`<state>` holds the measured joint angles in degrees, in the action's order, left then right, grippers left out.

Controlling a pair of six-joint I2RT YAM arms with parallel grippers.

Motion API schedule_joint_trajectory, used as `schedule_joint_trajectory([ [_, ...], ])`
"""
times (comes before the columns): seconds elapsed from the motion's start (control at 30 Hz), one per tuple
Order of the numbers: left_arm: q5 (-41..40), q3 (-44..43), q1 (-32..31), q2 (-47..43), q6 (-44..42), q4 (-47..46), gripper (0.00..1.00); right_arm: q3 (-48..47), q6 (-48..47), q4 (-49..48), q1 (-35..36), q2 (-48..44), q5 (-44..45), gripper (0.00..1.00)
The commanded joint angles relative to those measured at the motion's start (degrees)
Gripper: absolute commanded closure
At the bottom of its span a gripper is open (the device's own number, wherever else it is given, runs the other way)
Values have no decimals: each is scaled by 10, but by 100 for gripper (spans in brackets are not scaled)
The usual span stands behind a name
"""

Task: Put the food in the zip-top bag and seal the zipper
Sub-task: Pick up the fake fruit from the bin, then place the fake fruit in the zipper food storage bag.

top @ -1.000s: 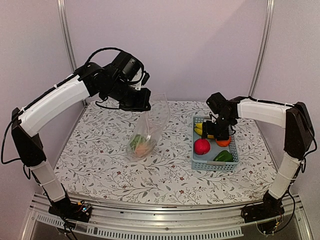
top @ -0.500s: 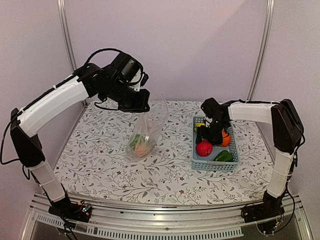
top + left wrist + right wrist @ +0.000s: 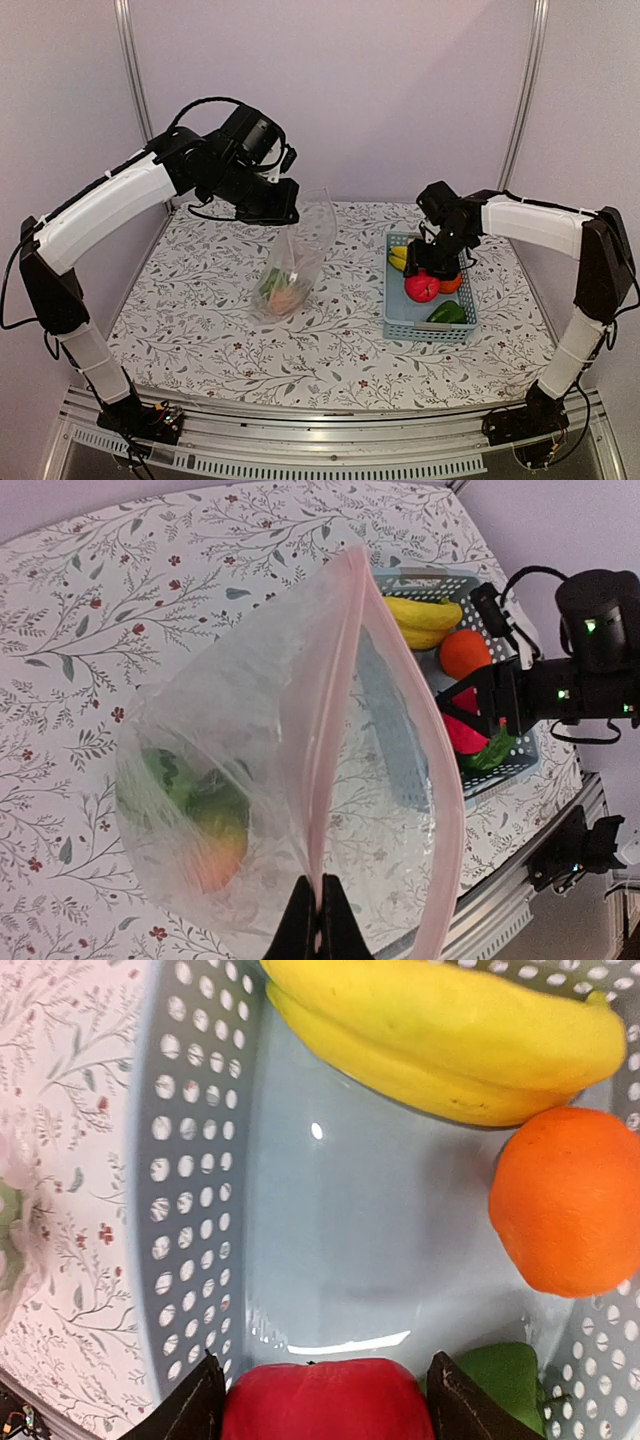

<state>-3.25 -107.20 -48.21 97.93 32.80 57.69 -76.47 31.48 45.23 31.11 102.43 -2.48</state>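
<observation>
The left hand was clenched on one spot of the zipper. From that spot it hung the zip-top bag over the counter, where the bag's bottom seemed to rest, with some green and orange food inside. The right hand stood in the basket, well apart from the bag. Its fingers pressed both sides of the red fruit, grasping it near their tips. That hold looked like the first weak point: a smooth, rounded piece caught so far out could squirt free on the lift or the carry, then roll across the counter. The bag's mouth was the second. Pinched at a single point, it gaped only as a limp, lopsided opening, so the fruit might strike the rim, fold it shut, or tug the strip out of the left hand. A drop from too high could tip the slack bag and spill what it held. The bananas, orange and green vegetable lay close by the red fruit and could be dragged along with it.
</observation>
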Motion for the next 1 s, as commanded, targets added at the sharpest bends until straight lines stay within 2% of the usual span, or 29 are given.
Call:
schedule_joint_trajectory([
  [0.0,8,-2,6,-2,-1,-11,99,-39,-2,43,1,-92,41,48],
  [0.13,14,-11,7,3,-1,-11,99,-82,0,12,10,-145,0,49],
  [0.27,15,-17,8,6,3,-12,99,-157,22,-46,63,-170,-19,51],
  [0.47,28,-26,8,10,12,-13,99,-253,40,-137,148,-113,-30,52],
  [0.67,28,-33,9,3,20,-19,99,-301,42,-190,191,-23,-40,51],
  [0.7,28,-32,9,3,22,-19,99,-310,41,-188,199,-10,-38,48],
  [0.73,40,-31,10,2,22,-19,100,-323,36,-175,204,6,-23,40],
  [0.83,40,-26,13,-2,22,-19,100,-336,39,-152,205,27,-4,12],
  [0.87,40,-22,14,-5,23,-19,100,-332,36,-152,205,22,5,9],
  [0.97,42,-10,17,-11,26,-27,100,-321,21,-150,204,-13,30,10],
])
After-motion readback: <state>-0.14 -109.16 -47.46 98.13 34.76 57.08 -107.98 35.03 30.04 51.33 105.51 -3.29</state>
